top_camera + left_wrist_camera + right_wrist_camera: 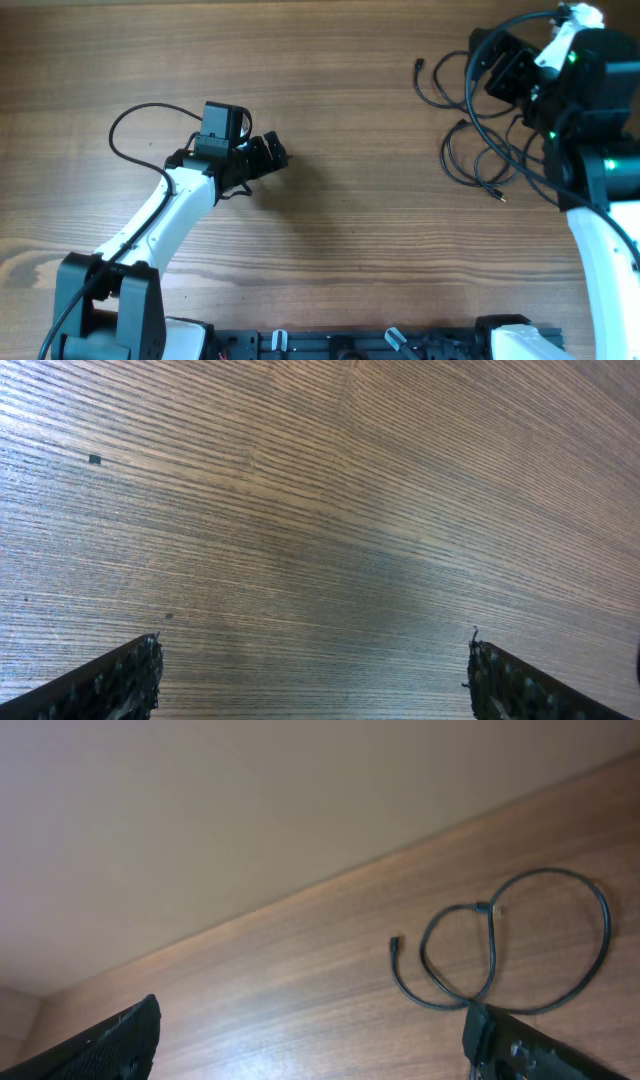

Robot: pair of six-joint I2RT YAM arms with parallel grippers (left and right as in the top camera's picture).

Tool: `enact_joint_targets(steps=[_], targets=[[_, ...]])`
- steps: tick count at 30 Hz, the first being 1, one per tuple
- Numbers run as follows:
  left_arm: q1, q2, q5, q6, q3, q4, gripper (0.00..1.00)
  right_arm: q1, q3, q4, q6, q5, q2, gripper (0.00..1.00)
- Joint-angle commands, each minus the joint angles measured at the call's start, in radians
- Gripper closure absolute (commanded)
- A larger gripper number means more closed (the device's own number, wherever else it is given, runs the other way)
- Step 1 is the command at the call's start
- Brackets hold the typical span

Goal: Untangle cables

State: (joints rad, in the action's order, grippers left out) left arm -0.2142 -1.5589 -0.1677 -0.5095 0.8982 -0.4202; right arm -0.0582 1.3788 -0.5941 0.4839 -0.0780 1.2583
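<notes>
The thin black cables lie as loose curls at the right of the table. One curl (437, 92) has a small plug end (418, 66). Other loops (478, 160) lie nearer, partly hidden under my right arm. My right gripper (497, 62) hovers over them, open and empty. In the right wrist view, one looped cable (500, 955) with its plug end (394, 944) lies just ahead of the right finger, between the open jaws (310, 1042) and the table's far edge. My left gripper (272, 155) is open and empty over bare wood at centre-left (315, 675), far from the cables.
The wooden table (350, 250) fills the overhead view. A plain wall (200, 810) stands behind the table's far edge in the right wrist view. Thicker black wires (130, 115) run along the white arms. The arm bases stand at the front edge.
</notes>
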Motion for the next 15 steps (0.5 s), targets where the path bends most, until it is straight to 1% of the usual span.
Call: enact_joint_targets(steps=[1, 15], targets=[[0.004, -0.006, 0.013, 0.008, 0.001, 0.0, 0.0, -0.001, 0.006, 0.002, -0.011, -0.005, 0.071, 0.0], [0.004, -0.006, 0.013, 0.008, 0.001, 0.0, 0.0, -0.001, 0.006, 0.002, -0.011, -0.005, 0.399, 0.0]])
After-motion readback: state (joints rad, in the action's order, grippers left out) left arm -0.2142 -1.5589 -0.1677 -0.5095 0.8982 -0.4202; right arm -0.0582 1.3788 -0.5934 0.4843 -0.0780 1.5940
